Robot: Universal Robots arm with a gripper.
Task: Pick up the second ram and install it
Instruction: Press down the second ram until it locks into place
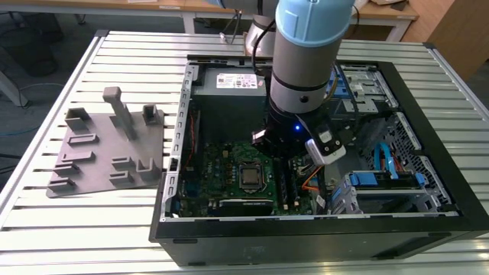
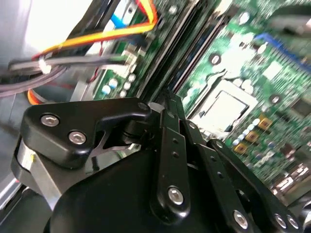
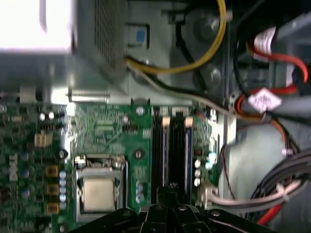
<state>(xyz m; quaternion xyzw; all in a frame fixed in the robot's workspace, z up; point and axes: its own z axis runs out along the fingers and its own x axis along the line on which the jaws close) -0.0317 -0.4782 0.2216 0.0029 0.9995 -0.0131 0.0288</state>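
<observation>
Gripper (image 3: 172, 196) sits low over two memory slots (image 3: 172, 145); it is fully shut, and we cannot tell whether it holds the second ram

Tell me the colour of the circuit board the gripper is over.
Green. The circuit board shows best in the first wrist view, with the gripper above its memory slots.
</observation>
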